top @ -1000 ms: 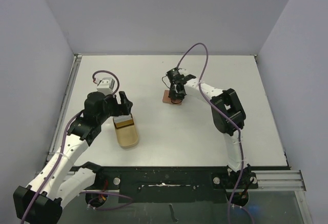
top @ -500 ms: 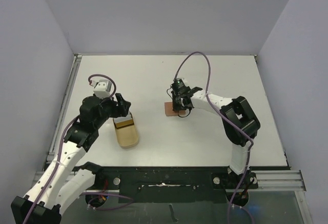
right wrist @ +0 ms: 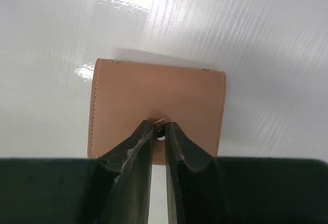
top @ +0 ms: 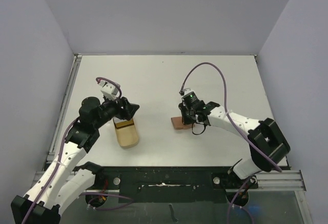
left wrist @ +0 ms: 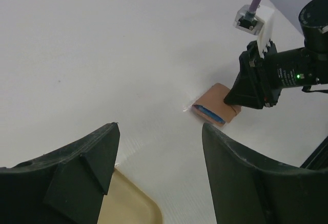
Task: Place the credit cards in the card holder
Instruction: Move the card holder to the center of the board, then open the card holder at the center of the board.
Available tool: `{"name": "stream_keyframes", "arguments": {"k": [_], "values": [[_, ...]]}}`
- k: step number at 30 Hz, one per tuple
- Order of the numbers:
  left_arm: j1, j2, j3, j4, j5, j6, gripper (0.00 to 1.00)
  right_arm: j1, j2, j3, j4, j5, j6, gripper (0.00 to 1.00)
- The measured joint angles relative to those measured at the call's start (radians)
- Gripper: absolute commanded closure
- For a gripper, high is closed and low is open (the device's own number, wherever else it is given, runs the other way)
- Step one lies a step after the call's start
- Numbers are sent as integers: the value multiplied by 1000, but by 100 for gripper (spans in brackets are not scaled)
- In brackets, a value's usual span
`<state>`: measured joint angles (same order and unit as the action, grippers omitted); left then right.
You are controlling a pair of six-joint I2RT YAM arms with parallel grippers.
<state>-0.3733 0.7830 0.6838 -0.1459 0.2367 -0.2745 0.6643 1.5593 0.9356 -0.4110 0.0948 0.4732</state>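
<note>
While the small reddish-brown leather-look card holder [right wrist: 156, 98] lies on the white table [top: 154, 75], right of centre, a light blue card [left wrist: 206, 113] peeks out its side. There the right gripper [right wrist: 160, 128] is pinched narrow on its top face. Over on the other side, the left gripper [left wrist: 160, 134] gapes wide, holding nothing, above a pale tan case [top: 126, 136].

**Leather-look, plastic and a glossy tabletop**

The card holder [right wrist: 156, 98] is seen as smooth, matt, reddish-tan leather-look material, seamed along its edges and set with small metal rivets [right wrist: 117, 61] (real hide or imitation cannot be told). The blue card [left wrist: 206, 112] in it looks like smooth plastic. The table [right wrist: 246, 39] is finished in white, faintly ribbed gloss that mirrors the lights. The left gripper [left wrist: 160, 131] and right gripper [right wrist: 160, 128] are moulded in matt black plastic, and the pale tan case [left wrist: 130, 208] is smooth and dull.
</note>
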Motion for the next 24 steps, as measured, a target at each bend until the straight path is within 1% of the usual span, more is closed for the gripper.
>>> {"name": "stream_keyframes", "arguments": {"k": [2, 7, 9, 13, 15, 16, 19, 22, 24], "values": [[-6, 0, -13, 35, 63, 39, 36, 6, -79, -24, 13, -7, -31, 100], [-11, 18, -16, 102, 137, 65, 36, 18, -266, -34, 87, -32, -132, 100], [-11, 36, -16, 124, 151, 42, 36, 18, -318, -34, 120, -40, -178, 100], [-12, 71, -16, 184, 179, -65, 36, 25, -398, -35, 190, -77, -280, 100], [-12, 79, -16, 220, 196, -117, 36, 25, -417, -35, 211, -87, -314, 100], [-12, 81, -16, 237, 203, -135, 36, 25, -420, -34, 215, -87, -324, 98], [-14, 80, -18, 256, 213, -147, 35, 25, -397, -18, 196, -73, -321, 84], [-17, 60, -30, 244, 206, -122, 35, 25, -335, 10, 155, -54, -280, 78], [-18, 38, -35, 216, 190, -86, 35, 27, -288, 18, 126, -22, -204, 76]]}}
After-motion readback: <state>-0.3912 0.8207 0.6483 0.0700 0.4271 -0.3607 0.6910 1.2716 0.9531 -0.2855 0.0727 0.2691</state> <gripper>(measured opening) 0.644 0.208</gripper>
